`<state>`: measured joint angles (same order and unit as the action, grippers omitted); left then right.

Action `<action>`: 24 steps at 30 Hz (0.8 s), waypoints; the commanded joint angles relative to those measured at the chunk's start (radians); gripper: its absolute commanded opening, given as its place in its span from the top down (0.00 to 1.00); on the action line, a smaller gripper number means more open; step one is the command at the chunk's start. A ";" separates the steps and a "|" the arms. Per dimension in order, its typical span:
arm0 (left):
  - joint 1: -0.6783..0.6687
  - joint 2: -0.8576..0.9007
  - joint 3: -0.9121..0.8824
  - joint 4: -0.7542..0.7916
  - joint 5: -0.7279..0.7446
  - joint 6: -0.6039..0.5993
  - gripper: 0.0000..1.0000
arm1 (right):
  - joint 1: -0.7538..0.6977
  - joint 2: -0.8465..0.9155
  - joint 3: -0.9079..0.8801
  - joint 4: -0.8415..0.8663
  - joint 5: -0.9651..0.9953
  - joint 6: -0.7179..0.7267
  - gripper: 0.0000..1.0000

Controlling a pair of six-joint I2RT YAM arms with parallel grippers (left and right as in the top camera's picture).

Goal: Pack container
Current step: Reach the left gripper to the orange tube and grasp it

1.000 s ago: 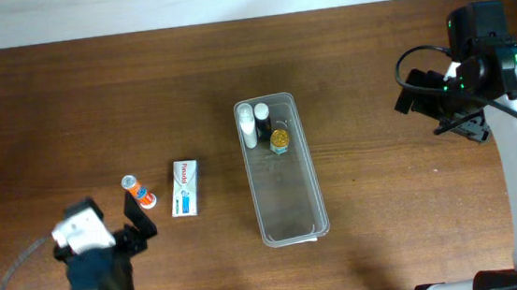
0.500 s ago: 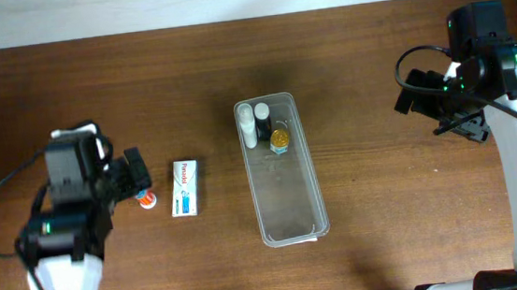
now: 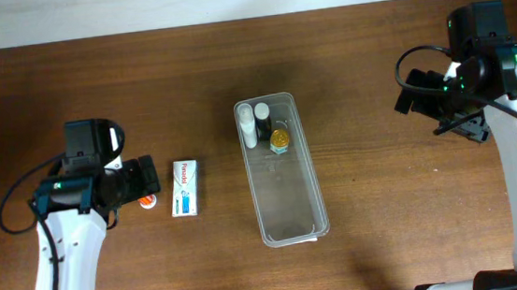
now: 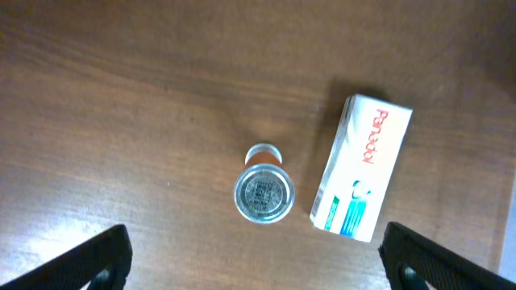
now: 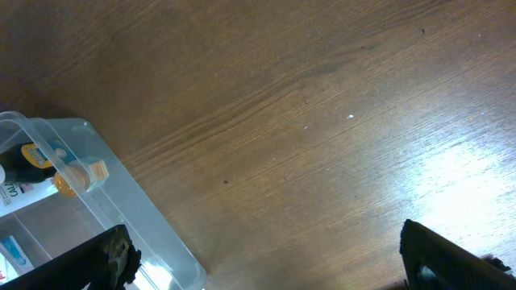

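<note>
- On the tabletop (image 3: 373, 60), left side: left hand (image 4: 258, 262) spread open over small bottle (image 4: 263, 192); white box (image 4: 363, 179) just beside.
- Right hand (image 5: 266, 258) released, empty, near container (image 3: 310, 173).

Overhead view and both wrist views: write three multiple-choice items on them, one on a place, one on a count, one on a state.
1. Where is the white rectangular cardboard box?
A) inside the long clear plastic container
B) on the wooden table, left of that container
C) in an end effector

2. How many items are in the container?
A) three
B) one
C) five

3. The left end effector is:
A) shut on the box
B) shut on nothing
C) open over the small orange-and-white bottle

Key: B, the box lies on bare wood; A, one white bottle, one dark bottle and one gold-lidded jar; C, its jaws stand wide apart, the bottle between them below.
</note>
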<state>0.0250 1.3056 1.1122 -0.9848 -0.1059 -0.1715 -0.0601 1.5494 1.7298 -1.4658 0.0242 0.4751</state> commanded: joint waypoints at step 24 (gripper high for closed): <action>0.004 0.168 0.023 0.067 0.024 0.029 0.52 | -0.007 -0.006 0.008 0.000 -0.002 0.013 0.01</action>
<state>0.0250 1.4647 1.1141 -0.9188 -0.0925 -0.1566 -0.0601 1.5494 1.7298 -1.4658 0.0238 0.4755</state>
